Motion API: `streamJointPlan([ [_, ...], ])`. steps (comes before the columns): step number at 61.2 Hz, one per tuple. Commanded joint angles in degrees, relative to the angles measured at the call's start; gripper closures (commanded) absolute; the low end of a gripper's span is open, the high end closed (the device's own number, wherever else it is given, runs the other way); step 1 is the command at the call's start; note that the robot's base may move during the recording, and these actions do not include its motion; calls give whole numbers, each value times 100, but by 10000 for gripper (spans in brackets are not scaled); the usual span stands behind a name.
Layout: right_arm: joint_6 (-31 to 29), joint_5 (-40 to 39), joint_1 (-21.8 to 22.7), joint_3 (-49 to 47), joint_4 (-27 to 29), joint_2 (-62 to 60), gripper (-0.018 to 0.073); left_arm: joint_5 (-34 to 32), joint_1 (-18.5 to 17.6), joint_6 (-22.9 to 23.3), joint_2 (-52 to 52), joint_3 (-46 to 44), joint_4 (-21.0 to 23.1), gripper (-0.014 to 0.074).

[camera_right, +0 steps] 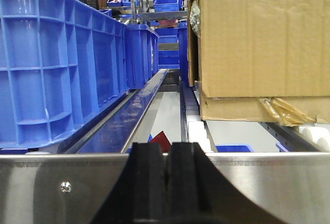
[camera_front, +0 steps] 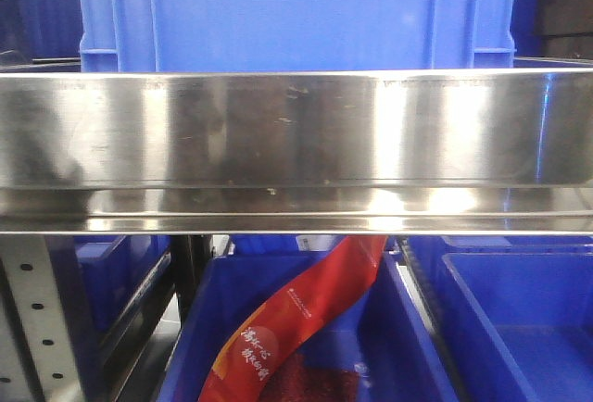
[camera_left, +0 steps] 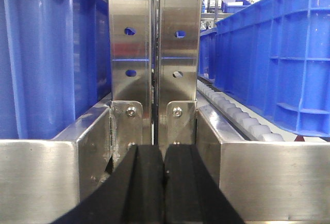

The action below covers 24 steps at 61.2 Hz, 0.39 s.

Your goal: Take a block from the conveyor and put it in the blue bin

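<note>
Steel shelving (camera_front: 296,143) with blue crates (camera_front: 296,13)

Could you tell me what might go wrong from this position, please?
1. No belt or block shows in any view, so a reach now would be blind.
2. The left hand sits shut just behind a steel rail and upright posts; moving forward could strike them.
3. The right hand, also shut, faces a steel rail with a cardboard box and blue crate close ahead, leaving little room to swing.
</note>
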<state>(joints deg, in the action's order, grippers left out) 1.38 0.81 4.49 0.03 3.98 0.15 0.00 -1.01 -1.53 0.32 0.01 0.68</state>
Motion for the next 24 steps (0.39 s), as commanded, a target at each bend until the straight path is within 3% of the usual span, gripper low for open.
streamJointPlan([
  [1, -36, -126, 35, -3, -48, -15, 721, -58, 29, 32, -32, -1, -23, 707],
  [24, -36, -126, 35, -3, -48, -15, 721, -58, 29, 32, -32, -1, -23, 707],
])
